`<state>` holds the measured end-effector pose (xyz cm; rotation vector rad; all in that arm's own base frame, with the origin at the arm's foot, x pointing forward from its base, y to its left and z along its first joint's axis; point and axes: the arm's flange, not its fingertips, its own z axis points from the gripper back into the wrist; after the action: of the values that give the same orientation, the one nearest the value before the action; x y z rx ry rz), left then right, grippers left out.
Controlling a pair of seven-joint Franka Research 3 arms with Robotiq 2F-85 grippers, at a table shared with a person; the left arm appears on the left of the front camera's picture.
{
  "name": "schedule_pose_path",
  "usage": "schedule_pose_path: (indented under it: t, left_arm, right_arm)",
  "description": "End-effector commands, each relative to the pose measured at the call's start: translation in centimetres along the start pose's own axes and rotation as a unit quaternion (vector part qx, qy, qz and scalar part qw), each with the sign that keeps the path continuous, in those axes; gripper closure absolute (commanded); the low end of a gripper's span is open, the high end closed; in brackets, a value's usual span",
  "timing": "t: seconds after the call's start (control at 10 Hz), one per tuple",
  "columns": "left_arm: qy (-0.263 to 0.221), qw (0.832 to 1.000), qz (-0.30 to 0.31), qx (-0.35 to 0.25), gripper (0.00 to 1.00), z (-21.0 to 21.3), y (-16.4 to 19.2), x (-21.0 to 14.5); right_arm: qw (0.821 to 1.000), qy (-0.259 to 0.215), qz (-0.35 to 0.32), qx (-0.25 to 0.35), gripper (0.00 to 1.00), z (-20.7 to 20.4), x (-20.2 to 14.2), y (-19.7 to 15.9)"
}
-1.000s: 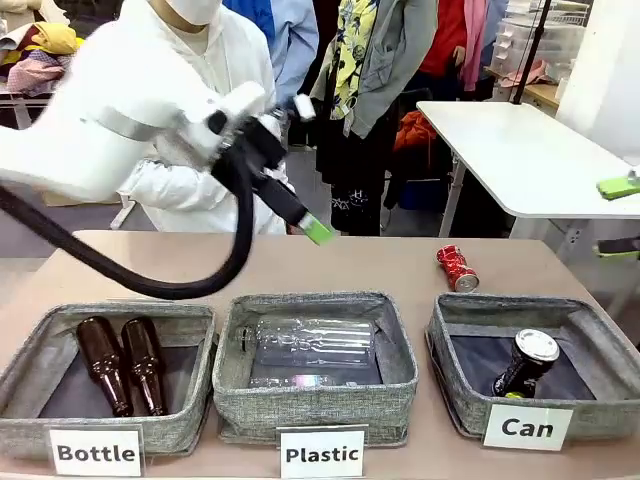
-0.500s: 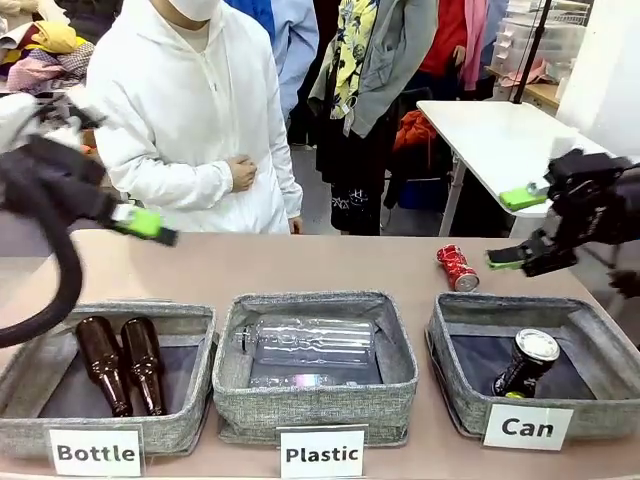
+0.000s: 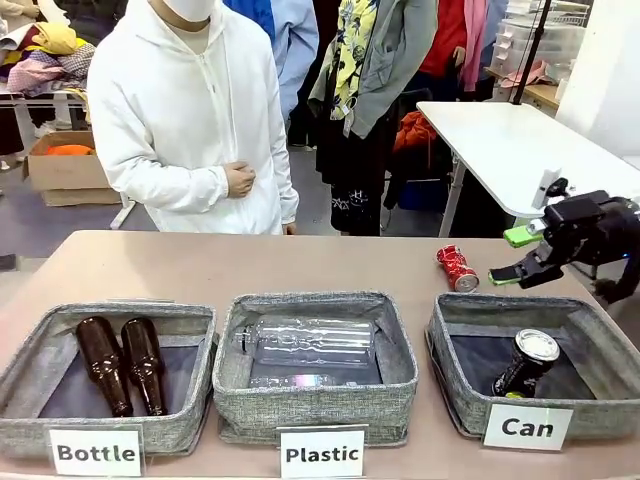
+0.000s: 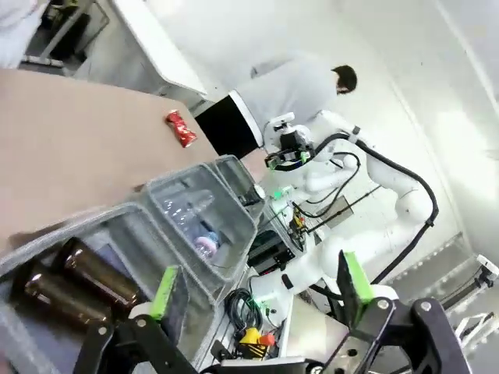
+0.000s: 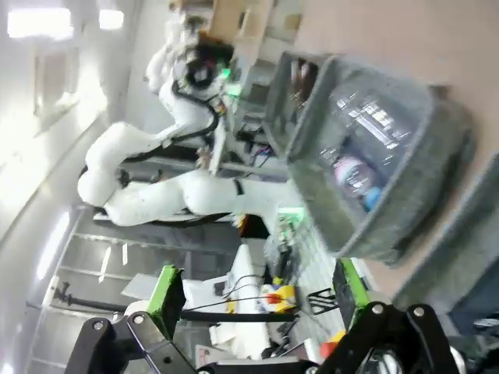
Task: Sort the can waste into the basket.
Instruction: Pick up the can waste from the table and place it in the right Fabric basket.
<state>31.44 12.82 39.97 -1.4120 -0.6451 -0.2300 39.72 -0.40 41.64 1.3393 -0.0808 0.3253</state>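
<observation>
Tan tabletop (image 3: 330,262), three grey bins in a row at its near edge, each with a white label in front so that waste goes by kind: brown bottles (image 3: 120,365) lie in the left bin (image 3: 25,438), clear bottles (image 3: 315,345) in the middle bin (image 3: 240,408), and the basket (image 3: 445,385) marked "Can" stands at the right. One black can (image 3: 525,365) already leans inside the basket, silver end up, against the dark lining. Just beyond the basket's far rim a crushed red can (image 3: 457,268) lies on its side on the bare tabletop, apart from every bin, and looks to be the last piece left to sort. The right gripper (image 3: 512,256) hovers just to the right of it, above the tabletop, jaws spread wide and holding nothing, green pads angled toward the red can, a stance that would suit a reach for a pickup. The left gripper (image 4: 257,287), seen from its own wrist, is likewise wide open and empty, held high and looking down on the bottle end of the row, likely to keep the way clear for the other arm. At the far side a person (image 3: 190,120) in a white hooded top stands back from the edge, one hand (image 3: 239,180) at the belly, taking no part in the work.
</observation>
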Motion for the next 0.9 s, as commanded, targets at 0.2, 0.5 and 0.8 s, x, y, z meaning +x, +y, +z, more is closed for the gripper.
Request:
schedule_pose_path:
  t: [0.2, 0.5, 0.8]
  left_arm:
    - [0.000, 1.000, 0.000, 0.000, 0.00, 0.0, 0.0, 0.0]
    - [0.000, 1.000, 0.000, 0.000, 0.00, 0.0, 0.0, 0.0]
    - [0.000, 1.000, 0.000, 0.000, 0.00, 0.0, 0.0, 0.0]
  right_arm:
    - [1.000, 0.000, 0.000, 0.000, 0.00, 0.0, 0.0, 0.0]
    - [1.000, 0.000, 0.000, 0.000, 0.00, 0.0, 0.0, 0.0]
    - [1.000, 0.000, 0.000, 0.000, 0.00, 0.0, 0.0, 0.0]
